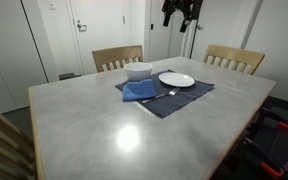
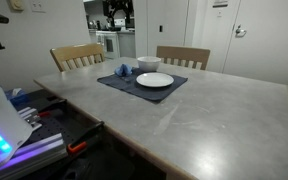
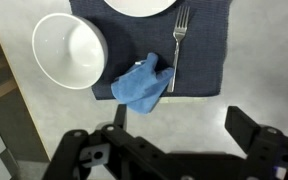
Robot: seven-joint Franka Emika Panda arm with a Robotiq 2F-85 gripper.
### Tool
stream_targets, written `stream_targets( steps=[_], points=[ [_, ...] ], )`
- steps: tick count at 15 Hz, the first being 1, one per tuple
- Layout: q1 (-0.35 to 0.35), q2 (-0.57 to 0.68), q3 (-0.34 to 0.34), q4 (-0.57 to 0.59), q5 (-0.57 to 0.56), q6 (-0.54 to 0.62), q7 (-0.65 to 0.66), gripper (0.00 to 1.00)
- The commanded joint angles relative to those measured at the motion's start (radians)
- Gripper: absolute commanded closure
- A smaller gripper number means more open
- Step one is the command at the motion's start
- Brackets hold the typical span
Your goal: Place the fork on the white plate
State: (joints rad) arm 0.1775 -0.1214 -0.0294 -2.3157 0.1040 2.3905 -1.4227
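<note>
Currently: fork [image 3: 177,50] flat on dark mat [image 3: 209,60] near the table's [image 1: 104,130] chair-side edge, tines toward white plate [image 3: 139,5], handle beside blue cloth [image 3: 142,85]. Gripper [image 3: 169,150] well above, jaws spread, empty. Likely risks: thin handle slipping from the pinch; cloth caught too.

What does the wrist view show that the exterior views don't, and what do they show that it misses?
Only the wrist view: the fork in clear detail, lying on the mat with its tines toward the plate, beside the cloth. It also shows the open gripper up close.
Only the exterior views: the whole plate, the full table and a door behind it.
Both: plate, bowl, cloth and mat.
</note>
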Motion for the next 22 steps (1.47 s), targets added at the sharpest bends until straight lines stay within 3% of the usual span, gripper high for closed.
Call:
stream_targets(
  steps=[1, 6, 7, 15, 22],
  points=[
    [-0.018, 0.127, 0.030, 0.057, 0.006, 0.053, -0.108, 0.00],
    [-0.051, 0.234, 0.070, 0.088, -0.004, -0.028, -0.316, 0.00],
    [-0.050, 0.188, 0.077, 0.048, -0.004, 0.017, -0.233, 0.00],
    [-0.055, 0.204, 0.096, 0.042, -0.015, 0.015, -0.189, 0.00],
    [-0.053, 0.172, 0.108, -0.118, -0.135, 0.065, 0.101, 0.00]
  ],
)
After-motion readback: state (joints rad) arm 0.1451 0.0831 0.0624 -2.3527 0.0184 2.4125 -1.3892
